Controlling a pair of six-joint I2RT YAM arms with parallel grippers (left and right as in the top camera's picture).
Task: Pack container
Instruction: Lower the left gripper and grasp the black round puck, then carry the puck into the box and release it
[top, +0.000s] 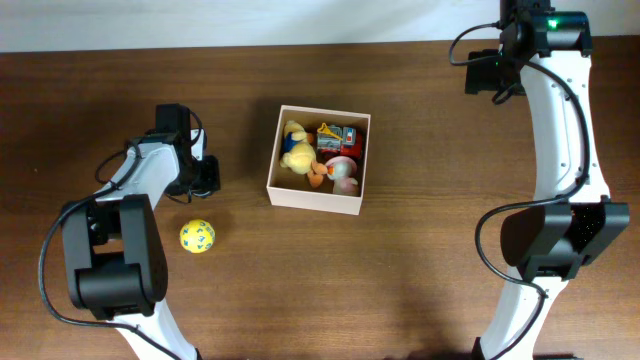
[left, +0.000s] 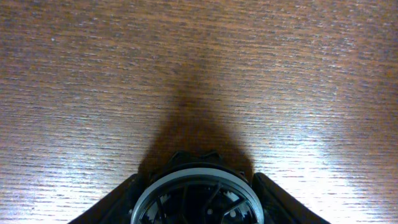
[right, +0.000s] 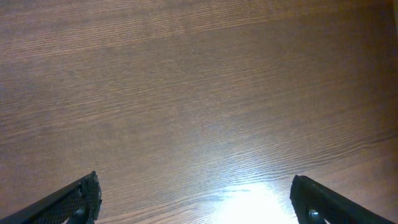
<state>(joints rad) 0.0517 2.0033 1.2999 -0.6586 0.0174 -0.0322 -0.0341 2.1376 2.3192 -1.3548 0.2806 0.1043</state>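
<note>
The container (top: 312, 198), a square white-walled box, stands mid-table and holds several toys, among them a yellow plush (top: 296, 152) and a red toy (top: 340, 137). My left gripper (top: 205, 178) is low over the table, left of the box. In its wrist view, the left gripper (left: 196, 177) has a round black toy with a grey rim (left: 196, 199) between its jaws, and both fingers press against the toy's sides. A yellow ball (top: 197, 236) lies on the table just in front of that gripper. My right gripper (top: 487, 75) (right: 194, 180) is at the far right, open over bare wood.
Both arm bases (top: 110, 270) (top: 550, 240) stand near the front edge, on the left and the right. Bare brown wood shows between the box and the right arm.
</note>
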